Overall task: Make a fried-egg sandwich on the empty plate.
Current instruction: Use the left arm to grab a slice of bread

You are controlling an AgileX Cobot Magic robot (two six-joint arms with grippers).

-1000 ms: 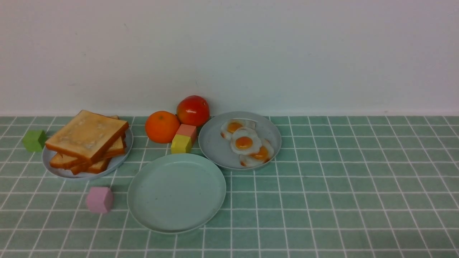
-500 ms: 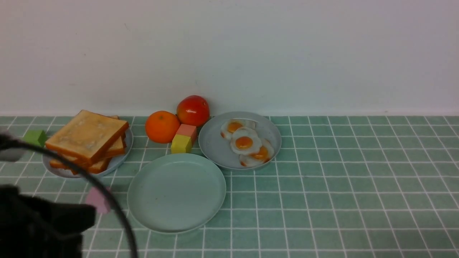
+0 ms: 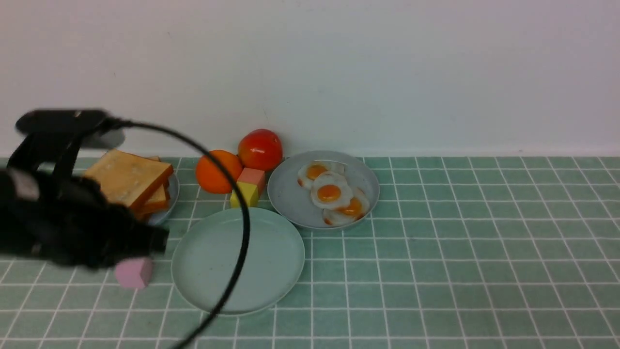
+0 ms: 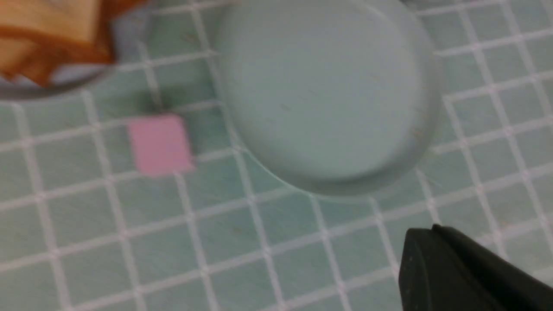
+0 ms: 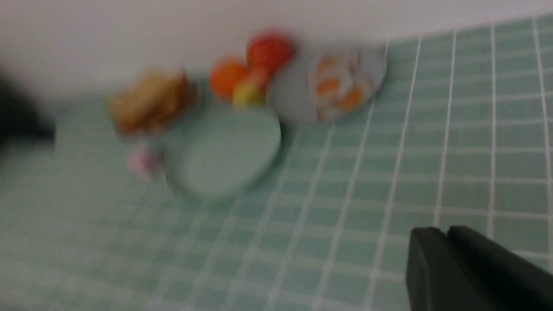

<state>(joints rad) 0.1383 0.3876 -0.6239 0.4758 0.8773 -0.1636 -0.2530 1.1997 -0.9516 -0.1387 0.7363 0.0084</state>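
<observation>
left gripper [image 3: 150, 241] hangs low by the toast pile [image 3: 128, 177], likely lined up for the first slice; jaws shut. empty plate [image 3: 276, 261] bare, near centre; eggs [image 3: 332, 194] far-right of it.

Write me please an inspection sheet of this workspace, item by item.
Surface: green tiled tabletop; no spill seen.
Job's things: empty plate bare; toast pile on the left grey-blue plate, partly hidden by the left arm; three fried eggs on the right grey-blue plate.
Clutter: orange, tomato, salmon block, yellow block, pink cube.
Grippers: left fingers and right fingers show only in part in the wrist views; left shut; right, open or shut cannot be told.
Cables: black cable loops from the left arm across the empty plate.
Surroundings: white wall; nothing else seen.
</observation>
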